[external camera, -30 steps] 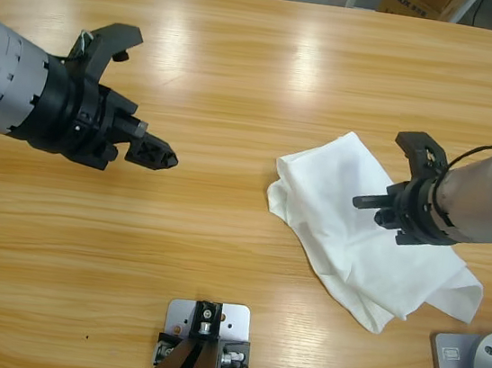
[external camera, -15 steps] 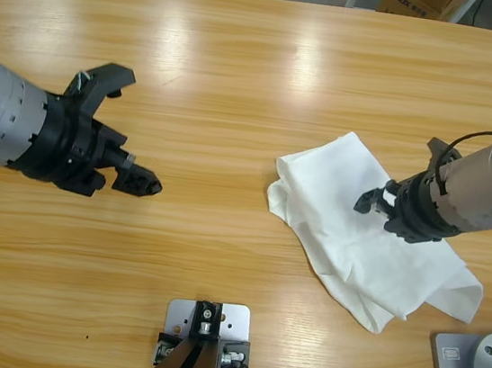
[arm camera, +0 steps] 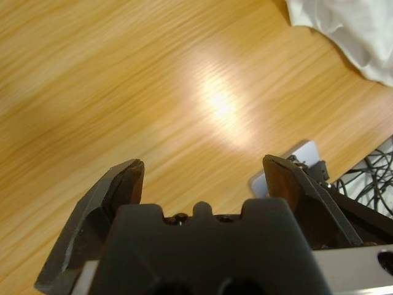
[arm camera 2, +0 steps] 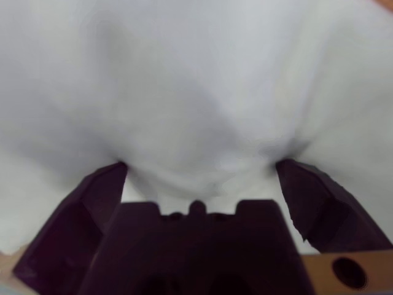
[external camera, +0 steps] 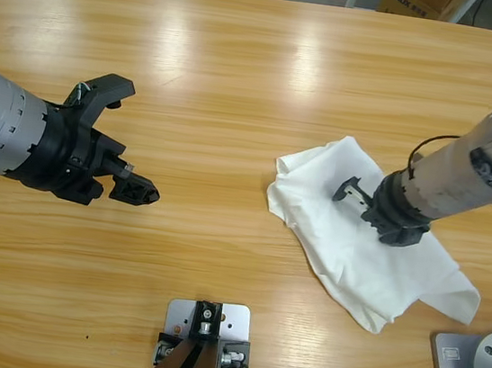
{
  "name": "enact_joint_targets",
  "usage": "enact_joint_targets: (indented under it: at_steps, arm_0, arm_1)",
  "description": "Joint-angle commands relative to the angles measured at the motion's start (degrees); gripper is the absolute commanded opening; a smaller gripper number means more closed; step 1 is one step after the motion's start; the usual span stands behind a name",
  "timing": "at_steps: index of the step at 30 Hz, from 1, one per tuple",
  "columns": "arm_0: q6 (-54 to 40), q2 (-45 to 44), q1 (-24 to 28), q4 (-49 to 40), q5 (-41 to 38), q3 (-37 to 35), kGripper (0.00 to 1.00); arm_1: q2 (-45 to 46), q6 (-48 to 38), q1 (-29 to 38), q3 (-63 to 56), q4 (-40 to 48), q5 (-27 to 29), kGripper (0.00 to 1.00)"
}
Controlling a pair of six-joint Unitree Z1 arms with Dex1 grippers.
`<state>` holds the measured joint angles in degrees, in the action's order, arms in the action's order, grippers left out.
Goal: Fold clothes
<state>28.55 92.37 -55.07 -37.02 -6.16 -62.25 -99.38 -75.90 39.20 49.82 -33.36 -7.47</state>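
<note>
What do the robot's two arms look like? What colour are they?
Both arms are smooth silver-grey tubes ending in chunky black wrists. Each gripper has two pointed black jaws: the left gripper and the right gripper. A thin black cable loops along the right arm.

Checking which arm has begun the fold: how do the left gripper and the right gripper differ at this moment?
The left gripper hovers over bare wooden table, well away from the white T-shirt; the right gripper is pressed down into that T-shirt. The left wrist view shows mostly wood between its jaws, the right wrist view only white cloth. Both have their jaws open, gripping nothing.
</note>
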Motion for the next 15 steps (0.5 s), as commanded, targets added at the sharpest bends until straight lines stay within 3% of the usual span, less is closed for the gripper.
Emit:
enact_joint_targets:
  at_steps: [1,4,9,11,15]
  arm_0:
    - [-0.60,0.08,-0.83,-0.32,-0.81,2.90,0.757]
    - [-0.60,0.09,-0.83,-0.25,-1.04,3.13,0.757]
    - [-0.51,-0.50,-1.07,-0.32,-1.04,3.38,0.757]
    - [-0.51,-1.08,-1.27,-0.32,-1.04,4.11,0.757]
    - [-0.51,-2.88,-1.27,-0.28,-1.04,6.01,0.757]
  arm_1:
    - [-6.23,2.74,-0.35,-10.66,15.32,-1.40,1.000]
    - [-6.44,6.66,-0.31,-11.15,16.18,0.35,1.000]
    - [-9.66,24.11,-0.28,-9.02,15.32,0.72,1.000]
    - [-12.09,29.69,1.02,-5.10,11.77,1.51,1.000]
    - [-16.76,37.00,6.56,5.06,0.04,8.42,1.000]
